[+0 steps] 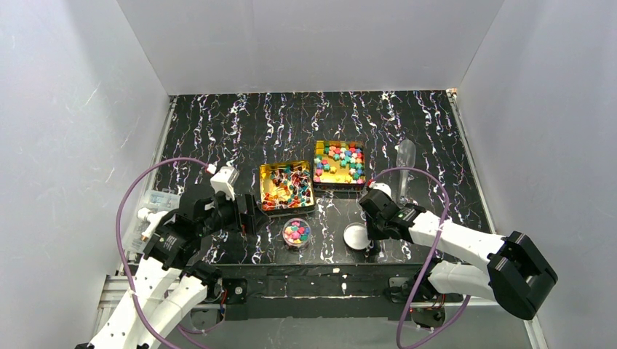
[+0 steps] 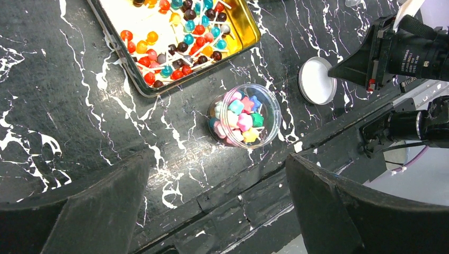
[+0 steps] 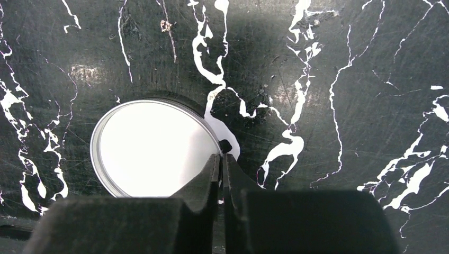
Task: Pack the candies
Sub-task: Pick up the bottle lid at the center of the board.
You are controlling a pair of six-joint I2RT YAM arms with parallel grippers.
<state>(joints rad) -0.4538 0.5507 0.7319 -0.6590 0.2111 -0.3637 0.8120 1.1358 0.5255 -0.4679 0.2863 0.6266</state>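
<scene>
Tabletop [image 3: 344,63]: right tool [image 3: 222,157] on lid [image 3: 148,148] rim

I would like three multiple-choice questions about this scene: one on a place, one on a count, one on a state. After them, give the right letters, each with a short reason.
1. Where does the white lid lie, relative to the clear jar?
A. On top of it
B. On the table beside it, on the right arm's side
C. Under it

2. How many gold tins stand on the table?
A. One
B. Three
C. Two

3. In what state is the left gripper?
A. Open wide, holding nothing
B. Shut on the jar
C. Shut on the lid

Answers:
1 B: the top view shows the lid flat on the table, apart from the jar.
2 C: two tins stand side by side behind the jar.
3 A: its wrist view shows both fingers far apart with only the table between them.
</scene>
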